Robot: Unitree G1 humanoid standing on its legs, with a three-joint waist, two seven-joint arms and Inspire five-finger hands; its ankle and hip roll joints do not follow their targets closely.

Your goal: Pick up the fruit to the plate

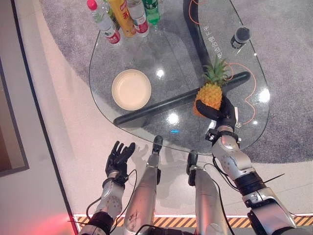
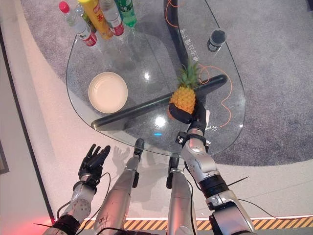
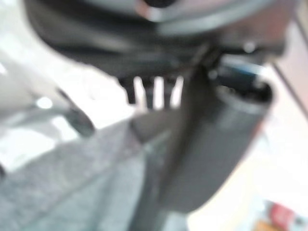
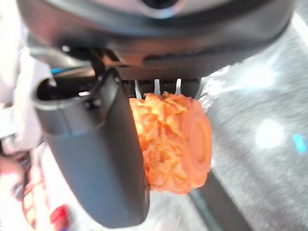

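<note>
A pineapple with a green crown is held in the air above the right part of the glass table. My right hand is curled round its lower body from the near side; the right wrist view shows the orange fruit between thumb and fingers. A cream plate lies empty on the table's left part, well apart from the pineapple. My left hand hangs below the table's near edge over the floor, fingers straight, holding nothing.
Several bottles stand at the table's far left edge. A dark cup sits at the far right. A dark bar runs under the glass. An orange cable loops near the pineapple.
</note>
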